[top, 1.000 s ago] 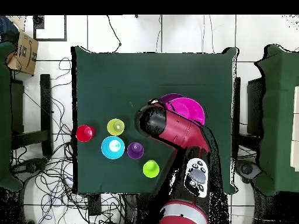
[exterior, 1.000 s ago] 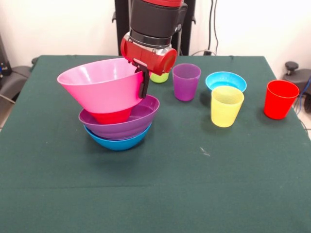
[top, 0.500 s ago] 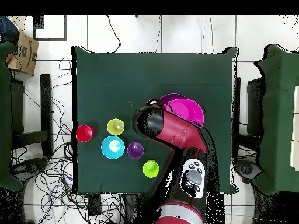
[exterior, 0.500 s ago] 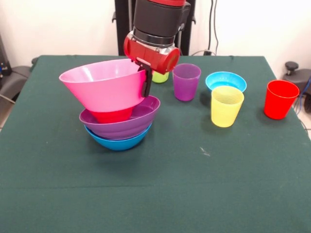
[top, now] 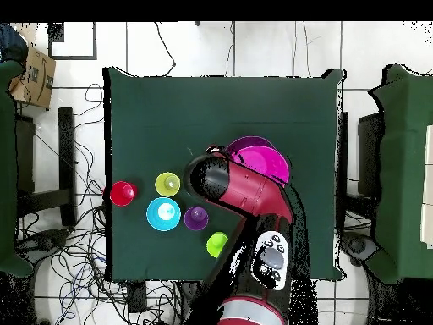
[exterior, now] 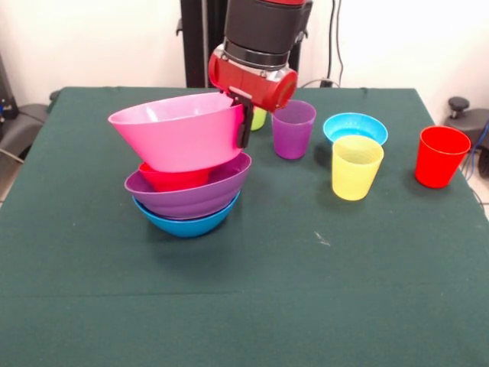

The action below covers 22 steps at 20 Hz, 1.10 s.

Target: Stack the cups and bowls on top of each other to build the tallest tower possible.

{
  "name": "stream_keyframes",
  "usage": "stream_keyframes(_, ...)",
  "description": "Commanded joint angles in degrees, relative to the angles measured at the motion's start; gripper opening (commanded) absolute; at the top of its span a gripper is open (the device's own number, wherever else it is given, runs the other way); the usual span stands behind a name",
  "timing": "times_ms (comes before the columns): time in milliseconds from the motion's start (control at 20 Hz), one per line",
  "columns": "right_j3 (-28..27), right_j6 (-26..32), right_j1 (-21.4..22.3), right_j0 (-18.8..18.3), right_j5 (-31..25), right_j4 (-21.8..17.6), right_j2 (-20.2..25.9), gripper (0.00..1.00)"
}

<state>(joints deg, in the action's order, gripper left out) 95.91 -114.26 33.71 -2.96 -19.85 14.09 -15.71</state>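
while the gripper pinches the pink bowl's rim between its fingers, that bowl hangs tilted over the tower at the surface's 9 o'clock side. overhead, the arm covers the pink bowl's 8 o'clock edge; cups sit at 9 o'clock.

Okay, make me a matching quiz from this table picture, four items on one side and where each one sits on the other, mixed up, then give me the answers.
Things:
1. pink bowl
2. blue bowl
3. red cup
4. yellow cup

Places in the front view:
A. at the bottom of the pile, on the table
B. standing alone, furthest right
C. held by its rim in the pincer, tilted above the pile
D. just in front of the light blue bowl

Pairs: 1-C, 2-A, 3-B, 4-D
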Motion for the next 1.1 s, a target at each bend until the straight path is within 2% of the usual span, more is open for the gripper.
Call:
stream_keyframes(50, -0.1, -9.6, 1.4, 1.9, -10.0, 1.8, 4.3, 0.00)
stream_keyframes(200, 0.1, -9.0, 1.9, 1.3, -10.2, 1.7, 4.5, 0.00)
stream_keyframes(450, -3.2, -7.8, -1.2, -0.3, -9.1, 1.5, 5.6, 0.00)
stream_keyframes(650, -5.1, -4.9, -5.8, -3.6, -4.0, 0.9, 8.7, 0.00)
stream_keyframes(850, -3.4, -2.3, -8.6, -8.3, 3.9, -1.0, 13.7, 0.00)
stream_keyframes(1100, -3.0, -2.7, -9.8, -9.7, 6.0, -2.5, 14.9, 0.00)
